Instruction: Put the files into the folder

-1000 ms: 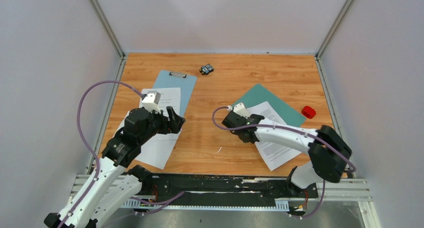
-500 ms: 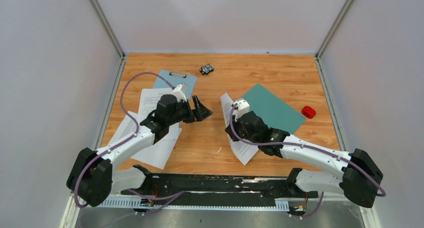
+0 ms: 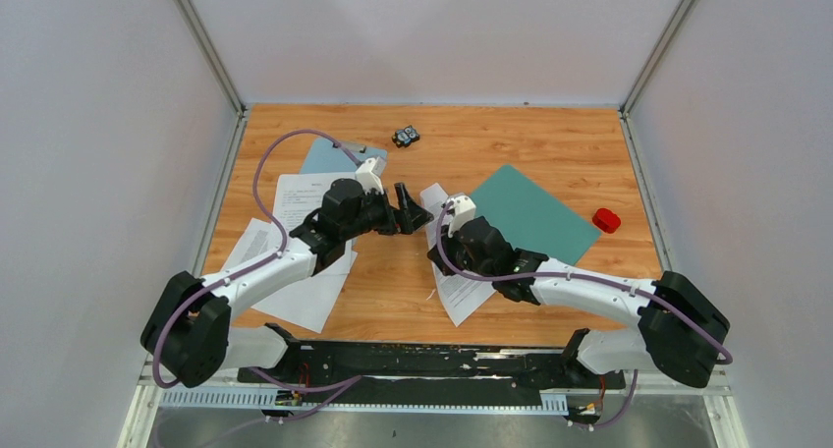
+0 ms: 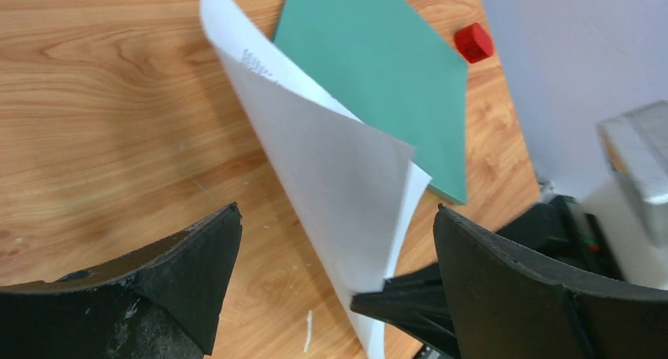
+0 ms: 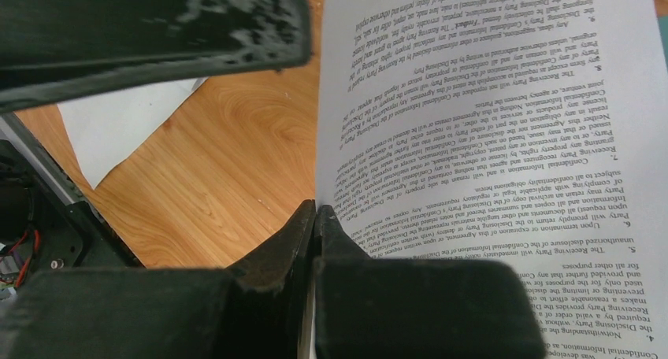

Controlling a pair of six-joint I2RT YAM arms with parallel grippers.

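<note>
One sheet (image 5: 488,138) pinched in right tool (image 5: 313,221), left tool (image 4: 335,237) spread wide facing it, folder (image 4: 378,68) beyond.

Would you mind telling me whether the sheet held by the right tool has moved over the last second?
Yes. The sheet pinched in the right tool has moved left, off the folder, which has not shifted.

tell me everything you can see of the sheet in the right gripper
The sheet is thin white paper, dense black print on one face, blank on the other. The right gripper is shut on one edge, holding that side raised so the paper curls; its far corner seems to rest on the table. It sits beside the teal folder.
</note>
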